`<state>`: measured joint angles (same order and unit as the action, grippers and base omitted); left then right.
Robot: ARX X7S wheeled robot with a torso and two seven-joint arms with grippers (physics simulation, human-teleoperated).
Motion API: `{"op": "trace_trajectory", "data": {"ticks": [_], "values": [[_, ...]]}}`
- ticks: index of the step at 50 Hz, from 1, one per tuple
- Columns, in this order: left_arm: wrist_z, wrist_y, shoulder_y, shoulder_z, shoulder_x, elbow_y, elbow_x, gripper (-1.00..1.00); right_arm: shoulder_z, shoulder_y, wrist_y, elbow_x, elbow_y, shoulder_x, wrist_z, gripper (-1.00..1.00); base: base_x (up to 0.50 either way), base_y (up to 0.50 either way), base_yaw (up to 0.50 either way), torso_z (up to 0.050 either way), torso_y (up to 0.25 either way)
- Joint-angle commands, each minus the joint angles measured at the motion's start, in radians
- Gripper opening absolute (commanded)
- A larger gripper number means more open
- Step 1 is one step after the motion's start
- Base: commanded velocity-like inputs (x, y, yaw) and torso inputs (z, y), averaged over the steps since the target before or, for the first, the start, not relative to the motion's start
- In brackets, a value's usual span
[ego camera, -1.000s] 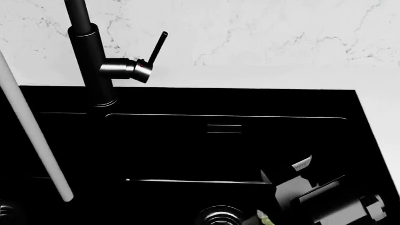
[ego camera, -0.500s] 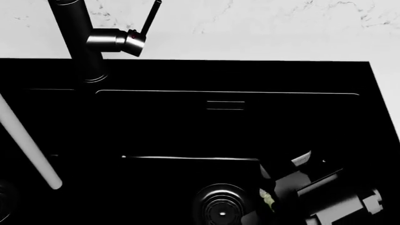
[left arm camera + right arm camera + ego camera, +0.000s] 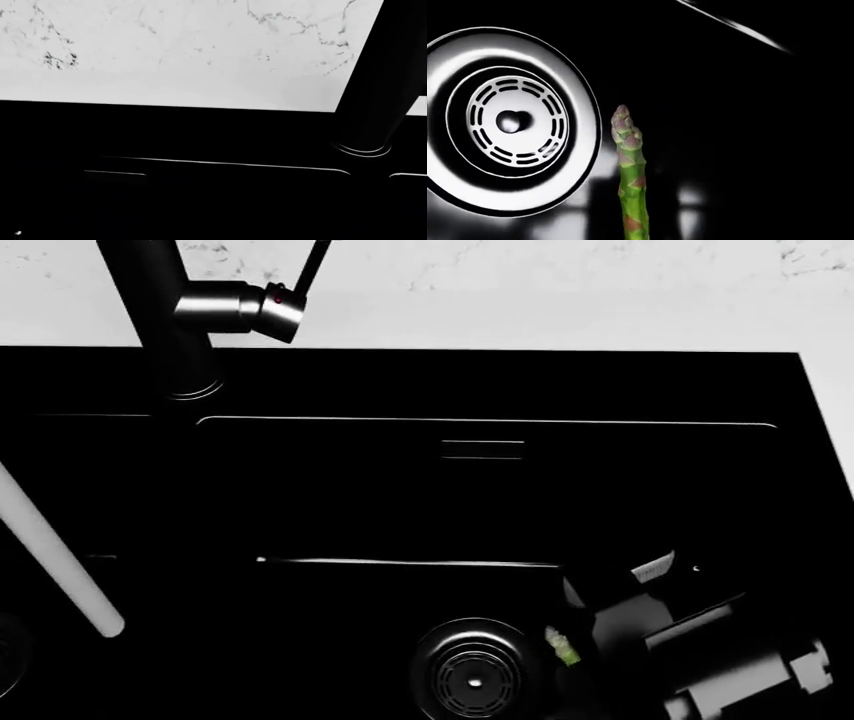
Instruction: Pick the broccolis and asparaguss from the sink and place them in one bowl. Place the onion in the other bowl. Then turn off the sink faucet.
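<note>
A slim green asparagus (image 3: 630, 170) with a scaly pointed tip runs out from between my right gripper's jaws, just beside the ribbed metal drain (image 3: 510, 120). The fingers themselves merge into the black basin. In the head view the right gripper (image 3: 574, 652) sits low in the sink (image 3: 534, 380), with a bit of the green asparagus (image 3: 562, 648) at its tip, right of the drain (image 3: 474, 675). The black faucet (image 3: 160, 330) stands at the back left, its lever (image 3: 315, 262) raised. The broccolis, the onion and both bowls are out of view. My left gripper does not show.
A white rod slants down over the left basin. White marble counter (image 3: 534, 290) lies behind the sink and past its right edge. The left wrist view shows the faucet's base (image 3: 380, 90) on the sink rim and the counter (image 3: 167, 50).
The head view has tilted downward, so the faucet and the sink's back rim sit higher in the frame and the whole drain now shows. The right gripper stays beside the drain.
</note>
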<state>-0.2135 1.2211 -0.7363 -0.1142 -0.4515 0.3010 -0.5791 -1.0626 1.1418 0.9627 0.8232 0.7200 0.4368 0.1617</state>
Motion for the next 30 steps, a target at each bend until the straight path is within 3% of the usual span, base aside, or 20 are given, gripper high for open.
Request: {"op": "trace_trajectory", "data": {"ticks": [1, 9, 19, 30], "values": [[-0.007, 0.01, 0.002, -0.012, 0.004, 0.004, -0.012, 1.0, 0.002, 0.02, 0.019, 0.001, -0.025, 0.002, -0.009, -1.0, 0.0, 0.0, 0.0, 0.0, 0.0], [0.003, -0.005, 0.011, -0.018, -0.006, -0.011, -0.012, 1.0, 0.074, 0.045, 0.09, 0.08, -0.04, -0.009, -0.046, -1.0, 0.0, 0.0, 0.0, 0.0, 0.0], [-0.012, -0.015, 0.018, 0.0, 0.006, -0.019, -0.002, 1.0, 0.156, 0.112, 0.264, 0.215, -0.24, 0.005, -0.14, -1.0, 0.0, 0.0, 0.0, 0.0, 0.0], [0.009, -0.024, 0.022, -0.015, -0.014, -0.021, -0.016, 1.0, 0.207, 0.166, 0.331, 0.266, -0.331, 0.018, -0.224, -1.0, 0.0, 0.0, 0.0, 0.0, 0.0]]}}
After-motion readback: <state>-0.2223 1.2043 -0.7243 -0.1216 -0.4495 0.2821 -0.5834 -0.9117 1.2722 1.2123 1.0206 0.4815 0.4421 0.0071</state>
